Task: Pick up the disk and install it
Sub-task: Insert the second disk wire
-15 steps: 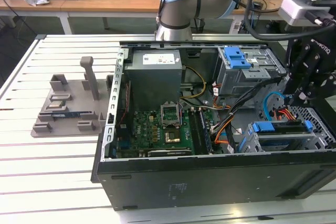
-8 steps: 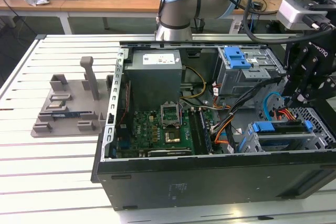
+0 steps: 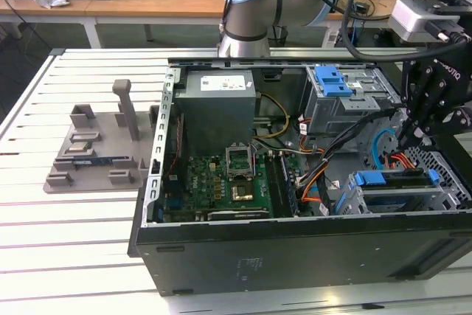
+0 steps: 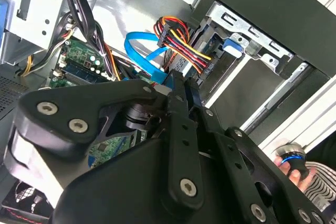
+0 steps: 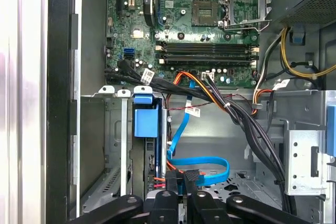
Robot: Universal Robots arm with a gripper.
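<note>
The disk (image 3: 391, 181) stands on edge in the lower grey drive cage at the exterior view's right of the open computer case, its blue carrier showing along the top. In the first wrist view the carrier's blue end (image 5: 146, 124) sits in the cage slot, with the drive edge-on below it. My gripper (image 3: 407, 136) hangs just above the disk's rear end, by the blue data cable (image 5: 197, 163) and the red and yellow power wires (image 4: 181, 43). Its black fingers (image 5: 174, 182) are nearly closed in both wrist views, with a narrow gap between them.
A blue latch bracket (image 3: 332, 79) tops the upper drive bay. The motherboard (image 3: 228, 182) and bundled black cables (image 5: 247, 124) fill the case floor. A grey fixture (image 3: 96, 149) stands on the slatted table at the exterior view's left. A hand (image 4: 291, 174) rests outside the case.
</note>
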